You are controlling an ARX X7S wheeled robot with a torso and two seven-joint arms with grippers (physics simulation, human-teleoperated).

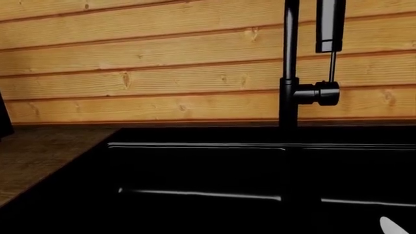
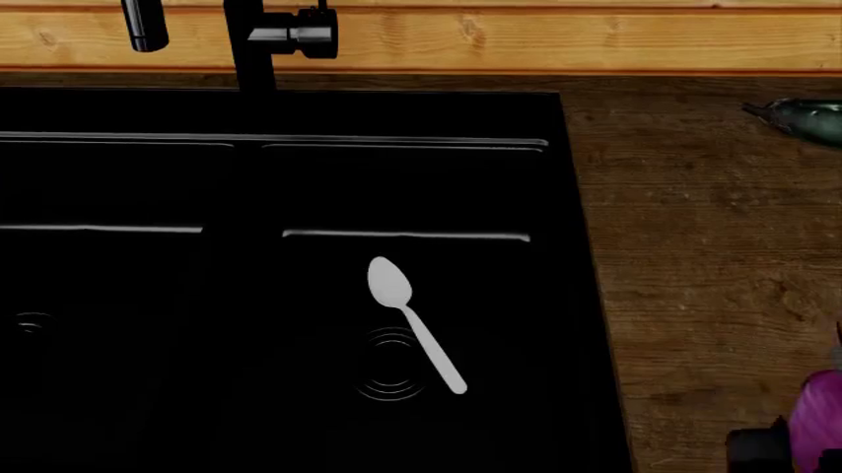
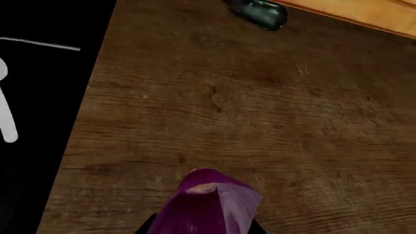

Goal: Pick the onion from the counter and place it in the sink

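- Right fingers (image 3: 250,226) only just visible as dark slivers on either side of the onion (image 3: 211,207) at the edge of the right wrist view; seemingly closed around the bulb, though exact gap hard to read.
- Onion held with its pale peeled patch facing the camera, purple skin filling the space between the fingers; whether lifted clear of the surface (image 3: 260,112) or resting on it, impossible to tell.
- In the head view, just a magenta sliver of the onion (image 2: 826,414) at the lower right corner, over the wood-grain surface and well to the right of the sink (image 2: 579,296).
- Probable reason for the hold: a grip secure enough for carrying leftward over the rim and into the nearer basin.
- Silver spoon (image 2: 412,320) lying in the right basin, bowl away from the robot, handle across the ringed drain (image 2: 390,377); worth avoiding on release.
- Dark greenish object (image 3: 258,12) near the wooden back wall, well apart from the onion; identity unclear.
- Left fingers not shown in any view; left wrist camera facing the black faucet (image 1: 289,68) and the sink's far wall, so state of that side unknown.
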